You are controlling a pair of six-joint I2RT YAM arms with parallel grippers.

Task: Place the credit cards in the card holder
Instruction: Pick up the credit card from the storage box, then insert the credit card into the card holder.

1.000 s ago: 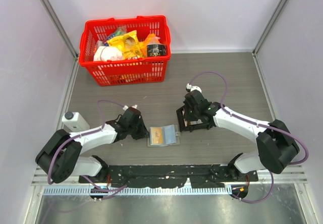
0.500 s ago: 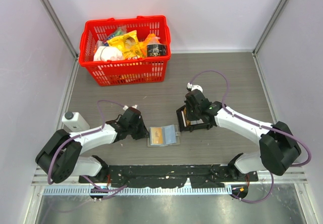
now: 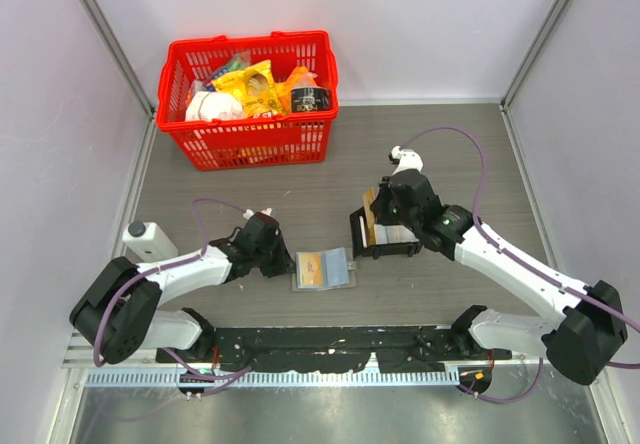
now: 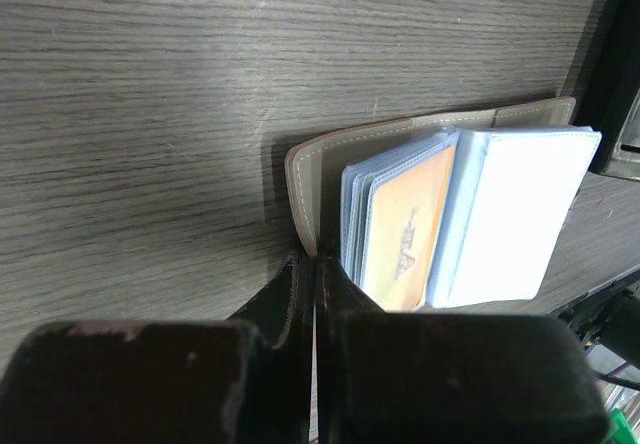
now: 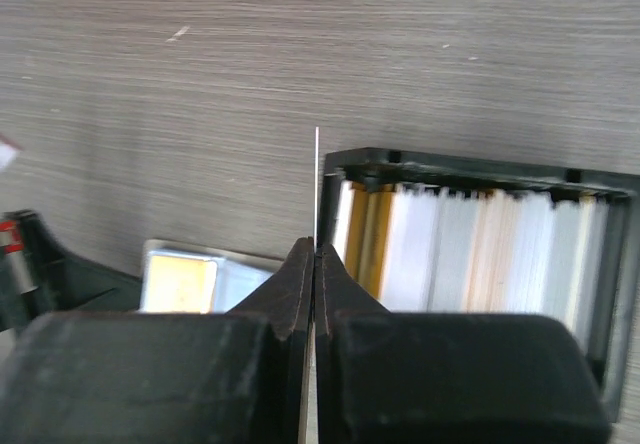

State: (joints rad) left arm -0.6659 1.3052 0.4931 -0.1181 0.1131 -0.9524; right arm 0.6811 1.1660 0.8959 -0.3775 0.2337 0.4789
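One card (image 5: 317, 179) pinched edge-on in right gripper (image 5: 315, 249) — overhead shows it tan.

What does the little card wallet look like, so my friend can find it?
Find the red basket at the back, then look nearer along the table. There lies the card holder, opened flat, its left edge pinched by the left gripper. Unlike the black tray beside it, it is beige with an orange card and pale blue pockets.
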